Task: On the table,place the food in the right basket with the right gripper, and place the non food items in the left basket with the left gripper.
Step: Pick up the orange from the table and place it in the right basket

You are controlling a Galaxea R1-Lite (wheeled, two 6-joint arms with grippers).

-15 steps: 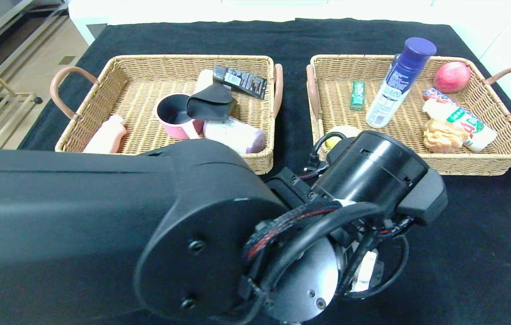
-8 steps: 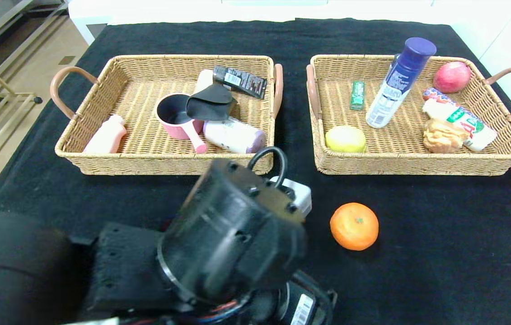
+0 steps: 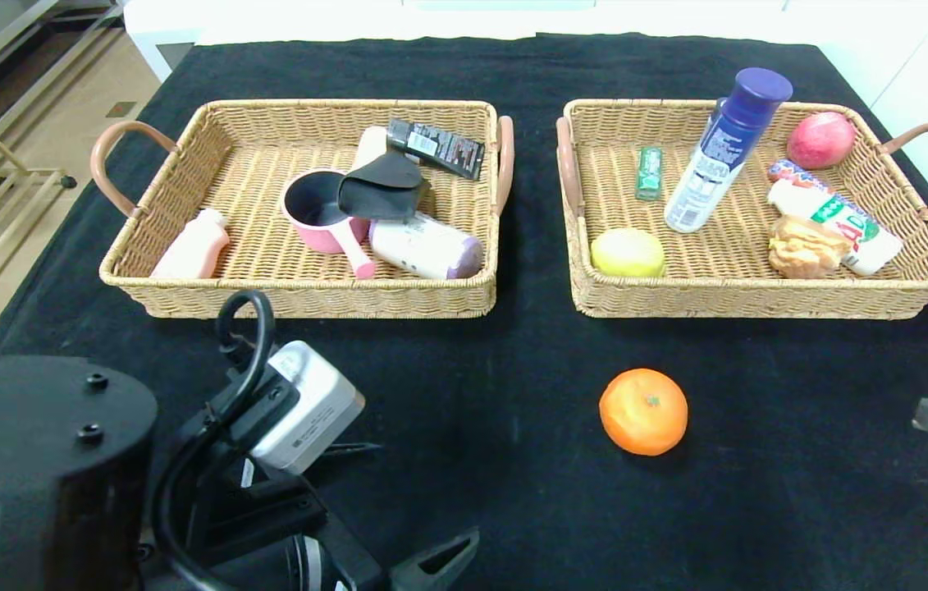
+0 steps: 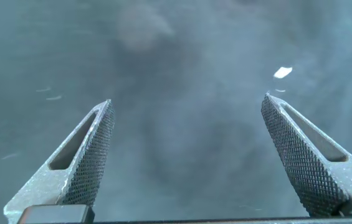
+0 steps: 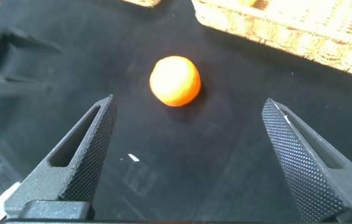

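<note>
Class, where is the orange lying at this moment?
In the head view, the orange lies on the bare table, right of centre, just in front of the right basket, outside it.

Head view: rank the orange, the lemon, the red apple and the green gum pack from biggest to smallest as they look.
1. Orange, though it lies nearest the camera, which flatters it.
2. Lemon and red apple look about alike; the apple sits farther back, so I won't rank them.
3. Green gum pack, smallest.
</note>
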